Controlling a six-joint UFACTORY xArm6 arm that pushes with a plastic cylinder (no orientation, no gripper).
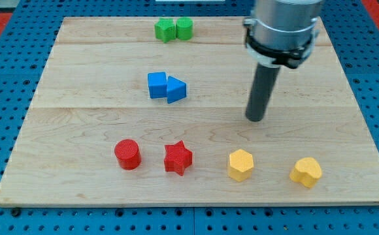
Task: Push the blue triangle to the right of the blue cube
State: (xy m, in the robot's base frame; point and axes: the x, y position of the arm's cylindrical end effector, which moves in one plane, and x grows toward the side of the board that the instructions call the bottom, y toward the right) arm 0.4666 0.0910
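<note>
The blue cube (157,85) sits on the wooden board (78,124) a little left of the middle. The blue triangle (176,89) lies right next to it, touching its right side. My tip (256,119) is down at the board, well to the right of the blue triangle and apart from every block. The dark rod rises from it to the arm's grey end at the view's top right.
Two green blocks (174,29) stand side by side at the view's top. Along the bottom stand a red cylinder (128,155), a red star (178,158), a yellow hexagon (240,164) and a yellow heart-like block (306,172).
</note>
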